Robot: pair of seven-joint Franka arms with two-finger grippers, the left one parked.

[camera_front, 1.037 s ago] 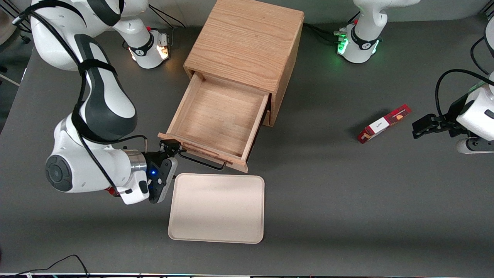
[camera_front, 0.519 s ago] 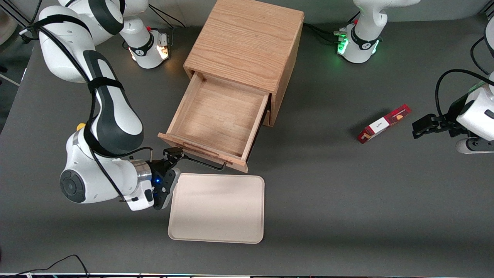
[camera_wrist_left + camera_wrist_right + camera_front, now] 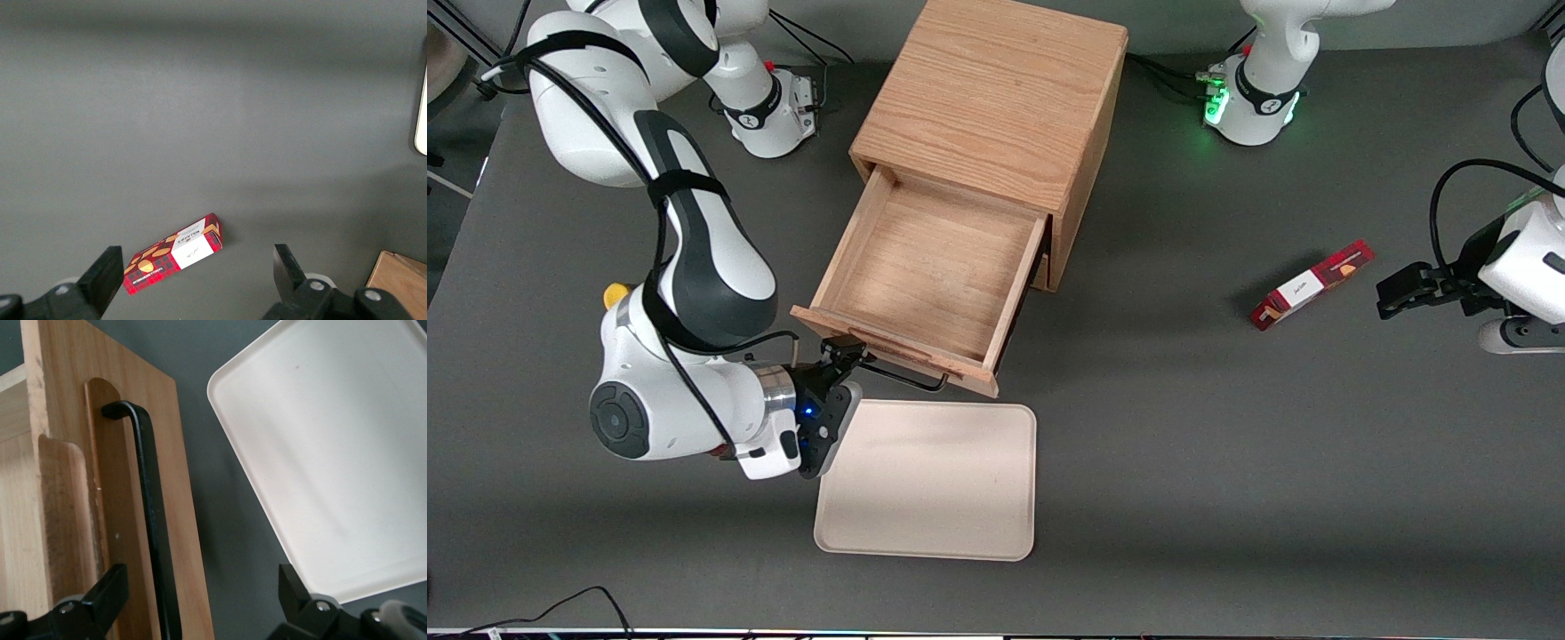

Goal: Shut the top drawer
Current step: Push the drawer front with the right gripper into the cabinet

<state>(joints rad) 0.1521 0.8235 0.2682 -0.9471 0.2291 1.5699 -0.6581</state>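
The top drawer of the light-oak cabinet stands pulled far out and is empty inside. Its black wire handle runs along the front panel, on the side nearer the front camera. My right gripper is at the handle's end toward the working arm, just in front of the drawer front. In the right wrist view the fingers are spread wide, the handle and drawer front lie between them, and neither finger touches them.
A cream tray lies on the table just in front of the drawer, nearer the front camera, and shows in the right wrist view. A red snack box lies toward the parked arm's end, also in the left wrist view.
My right arm has moved down a little at the handle's end, and the gripper has come closer to the handle. The drawer has not moved.
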